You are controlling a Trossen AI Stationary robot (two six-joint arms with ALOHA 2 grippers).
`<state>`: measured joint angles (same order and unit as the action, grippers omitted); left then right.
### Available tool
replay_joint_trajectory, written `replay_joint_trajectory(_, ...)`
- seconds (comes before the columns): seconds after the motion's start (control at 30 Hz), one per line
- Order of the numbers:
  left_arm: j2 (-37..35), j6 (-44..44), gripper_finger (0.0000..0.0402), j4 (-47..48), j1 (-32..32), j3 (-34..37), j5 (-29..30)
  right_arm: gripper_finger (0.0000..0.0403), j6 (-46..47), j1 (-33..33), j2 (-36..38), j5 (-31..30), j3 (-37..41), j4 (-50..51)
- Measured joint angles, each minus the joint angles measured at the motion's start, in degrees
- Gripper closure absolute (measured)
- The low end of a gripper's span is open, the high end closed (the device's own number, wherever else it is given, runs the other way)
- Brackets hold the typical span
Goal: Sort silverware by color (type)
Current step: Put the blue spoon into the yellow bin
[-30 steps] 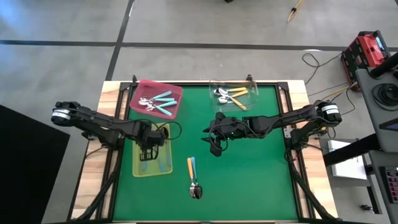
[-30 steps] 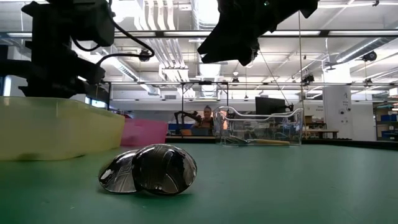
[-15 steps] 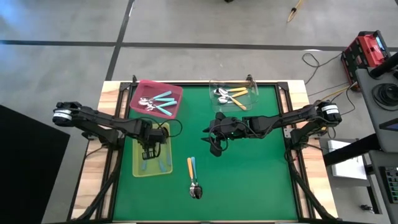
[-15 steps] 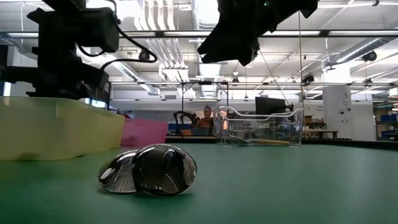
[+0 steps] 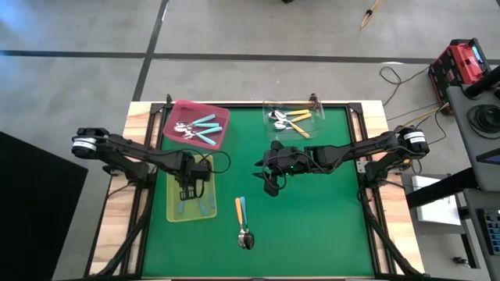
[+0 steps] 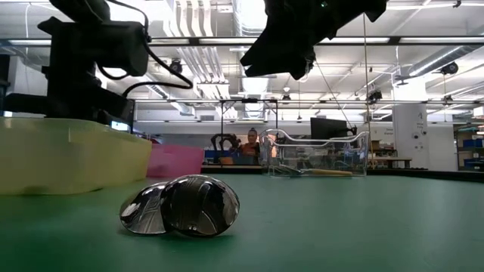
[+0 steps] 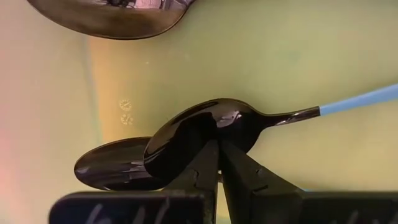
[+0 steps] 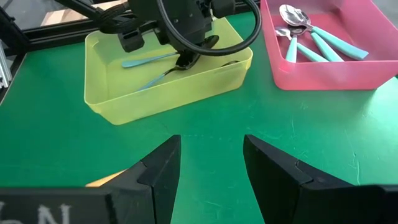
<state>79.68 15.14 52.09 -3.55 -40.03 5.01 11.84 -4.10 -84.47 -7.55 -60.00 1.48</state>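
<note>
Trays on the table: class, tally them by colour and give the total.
Pink tray: 1
Clear tray: 1
Yellow-green tray: 1
Total: 3

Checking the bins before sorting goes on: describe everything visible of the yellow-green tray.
The yellow-green tray is a translucent, plastic-looking rectangular bin sitting flat on the green mat at the table's left side, just below the pink tray in the high view. Light-blue-handled spoons lie inside. The left gripper reaches down into it, fingers shut.
</note>
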Motion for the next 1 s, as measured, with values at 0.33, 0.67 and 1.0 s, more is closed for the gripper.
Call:
replay_joint_trajectory(0.33, 2.9, 0.1, 0.0401, -0.5, 0.6, 0.0, 0.1, 0.0236, -0.1, 0.0, 0.0, 0.0, 0.0, 0.0)
replay_joint_trajectory(0.67, 4.2, 0.8, 0.0401, -0.5, 0.7, 0.0, 3.0, 0.0236, -0.5, 0.0, 0.0, 0.0, 0.0, 0.0)
replay_joint_trajectory(1.0, 3.8, 0.8, 0.0401, -2.0, 0.7, -0.3, 3.7, 0.0236, -1.0, 0.0, 0.0, 0.0, 0.0, 0.0)
